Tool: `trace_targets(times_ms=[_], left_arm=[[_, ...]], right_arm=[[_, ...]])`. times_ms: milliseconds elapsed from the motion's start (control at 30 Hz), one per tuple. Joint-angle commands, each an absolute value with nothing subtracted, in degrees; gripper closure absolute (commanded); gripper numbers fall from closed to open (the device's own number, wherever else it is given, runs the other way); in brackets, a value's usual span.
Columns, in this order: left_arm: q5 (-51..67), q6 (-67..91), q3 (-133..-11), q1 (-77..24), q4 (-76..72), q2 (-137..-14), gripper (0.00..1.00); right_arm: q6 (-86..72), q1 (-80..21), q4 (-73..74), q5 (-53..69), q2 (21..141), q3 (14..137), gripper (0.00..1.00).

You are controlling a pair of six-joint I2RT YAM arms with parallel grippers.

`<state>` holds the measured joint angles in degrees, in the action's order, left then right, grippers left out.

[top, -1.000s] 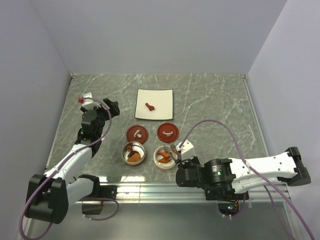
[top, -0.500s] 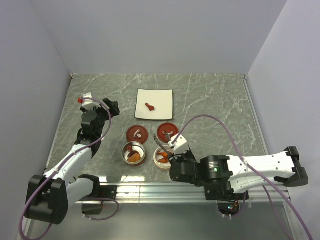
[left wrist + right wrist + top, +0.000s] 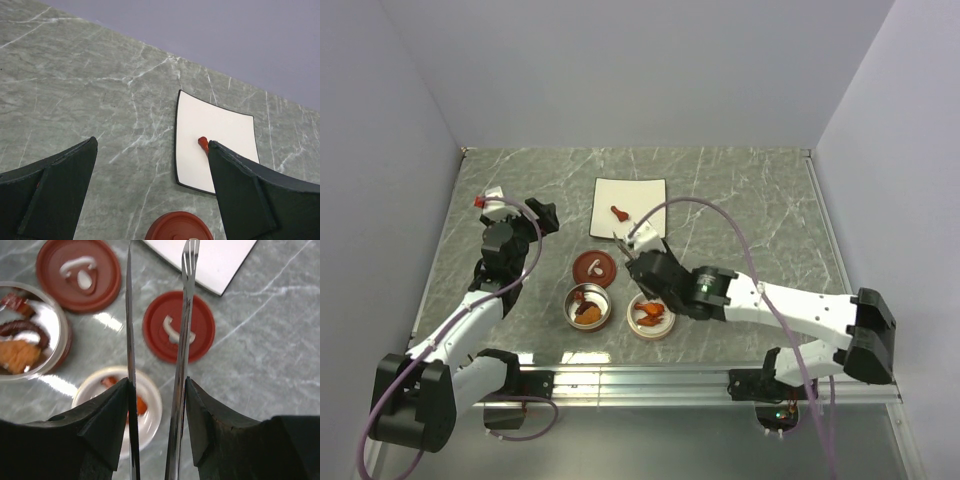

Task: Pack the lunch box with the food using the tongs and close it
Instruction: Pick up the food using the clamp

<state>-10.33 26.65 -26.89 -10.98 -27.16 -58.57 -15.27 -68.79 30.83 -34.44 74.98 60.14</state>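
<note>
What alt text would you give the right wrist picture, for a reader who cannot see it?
The right gripper holds metal tongs that point up the picture, their tips apart with nothing between them. Under them, on a grey marble table, lie two red lids, two round bowls with food in them, and the corner of a white plate.

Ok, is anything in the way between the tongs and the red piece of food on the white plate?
Nothing visible does. The right gripper holds the tongs above a flat red lid, tips aimed at the white plate. The red piece lies alone there, with only bare plate on the near side.
</note>
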Motion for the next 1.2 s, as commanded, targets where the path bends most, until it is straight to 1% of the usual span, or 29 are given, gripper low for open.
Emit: trace_targets(times_ms=[0,267,567,800,1167], left_arm=[[-10.0,26.6,-26.5,-11.2,-29.4,-57.4,0.01],[-10.5,26.5,-26.7,-11.1,-29.8,-58.4,0.01],[-11.1,26.2,-27.5,-11.1,-30.1,-60.8,0.01],[-11.2,26.3,-27.7,-11.1,-30.1,-61.3,0.01],[-11.2,26.3,-27.8,-11.1,-30.0,-61.4,0.01]], right_arm=[[-6.7,-62.2,21.3,-28.5,77.7,63.5,0.45],[2.8,-52.4,15.3,-18.6,85.3,68.3,0.45],[7.1,-46.3,14.1,-14.3,94.6,73.6,0.44],[7.7,-44.4,12.8,-11.9,99.3,73.8,0.44],[8.1,-44.0,12.4,-9.2,101.0,73.1,0.44]])
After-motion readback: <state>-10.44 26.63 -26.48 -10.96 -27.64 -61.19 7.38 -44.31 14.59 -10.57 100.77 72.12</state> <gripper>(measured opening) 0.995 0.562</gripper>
